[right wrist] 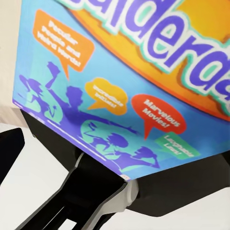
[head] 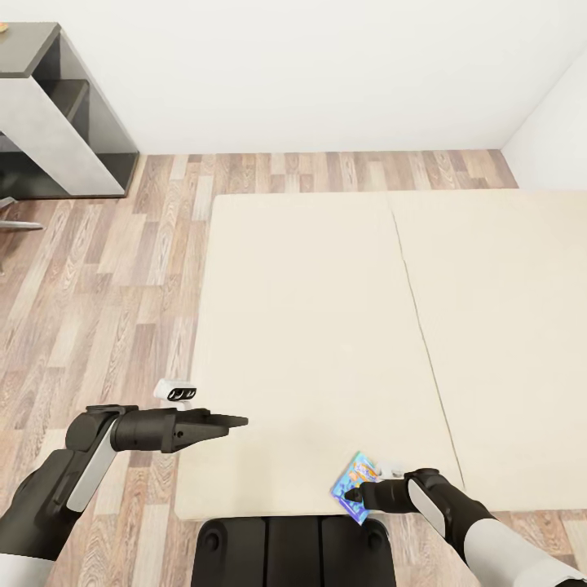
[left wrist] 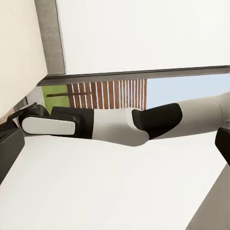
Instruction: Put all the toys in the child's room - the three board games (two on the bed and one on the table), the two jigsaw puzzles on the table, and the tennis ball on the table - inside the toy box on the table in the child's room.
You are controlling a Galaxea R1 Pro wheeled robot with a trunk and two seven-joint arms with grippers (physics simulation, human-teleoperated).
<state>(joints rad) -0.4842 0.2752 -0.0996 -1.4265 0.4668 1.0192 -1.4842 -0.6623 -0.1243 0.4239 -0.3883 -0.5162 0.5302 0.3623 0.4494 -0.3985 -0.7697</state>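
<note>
One board game [head: 355, 486] sits clamped in the right gripper [head: 356, 494] at the near edge of the cream bed [head: 326, 326], tilted on edge. Its blue and orange cover [right wrist: 129, 81] fills the right wrist view. The left gripper [head: 236, 422] hovers over the bed's near left corner, jaws wide open, holding nothing. Wooden floor [head: 106, 285] and a grey shelf [head: 57, 122] lie beyond.

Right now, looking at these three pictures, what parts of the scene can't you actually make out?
- The colourful blue and orange board game box: its title runs off the right wrist view's edge.
- The right gripper: in the head view the box hides its fingertips.
- The grey shelf unit: cut off by the head view's corner.
- The left gripper: its fingers are cut off by the left wrist view's edges.
</note>
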